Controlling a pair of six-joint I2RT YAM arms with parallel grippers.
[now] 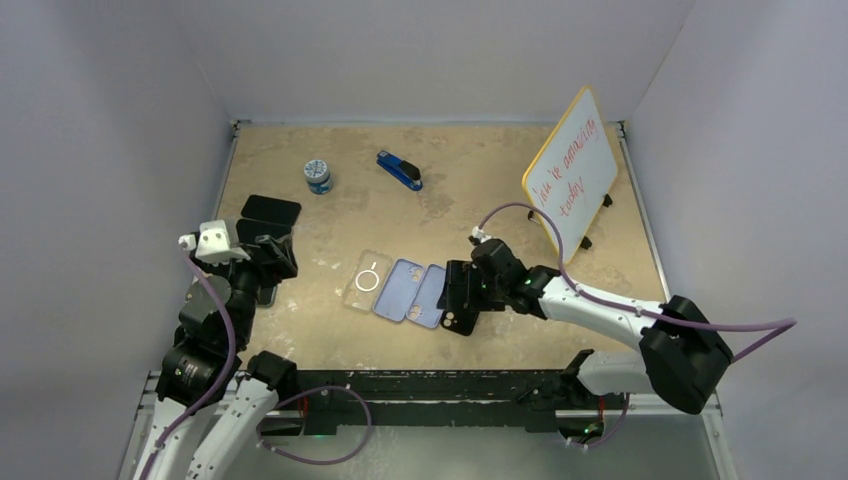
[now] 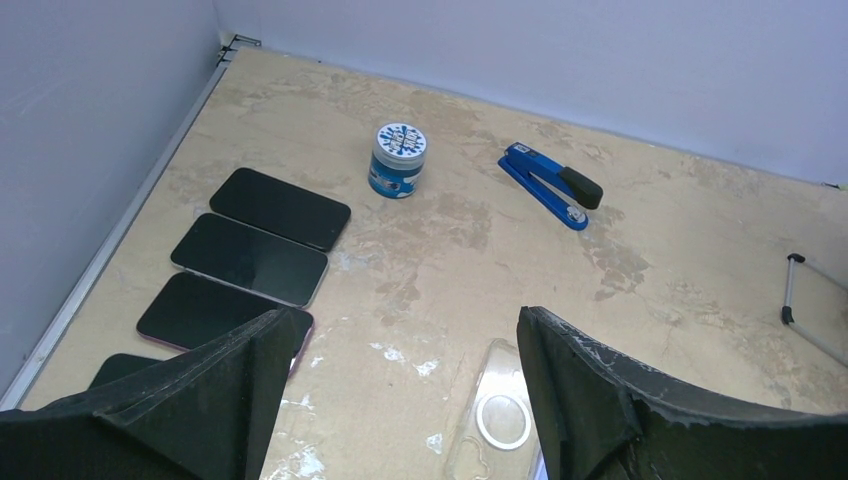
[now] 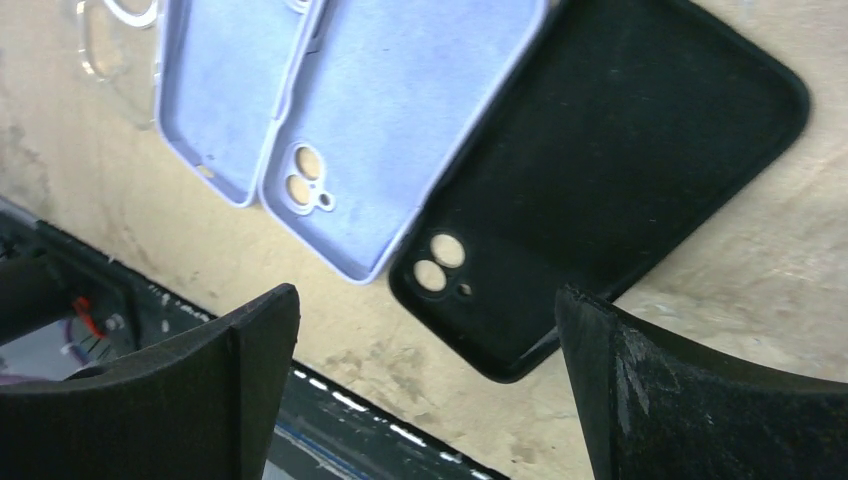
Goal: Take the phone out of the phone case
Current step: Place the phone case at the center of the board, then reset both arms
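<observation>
Several bare black phones lie in a row by the left wall: (image 2: 281, 207), (image 2: 250, 258), and one with a pinkish rim (image 2: 215, 312); a further one is mostly hidden under my finger. My left gripper (image 2: 405, 318) is open and empty above them, hiding part of them in the top view (image 1: 268, 256). A clear case (image 2: 500, 420), two lilac cases (image 3: 420, 110) and a black case (image 3: 600, 170) lie inside-up and empty in a row. My right gripper (image 3: 428, 295) is open and empty just above the black case's (image 1: 458, 318) camera end.
A blue-lidded jar (image 1: 318, 176) and a blue stapler (image 1: 400, 170) stand at the back. A small whiteboard (image 1: 572, 172) leans at the back right. The table's near edge with the black rail (image 3: 330, 400) is close under the right gripper.
</observation>
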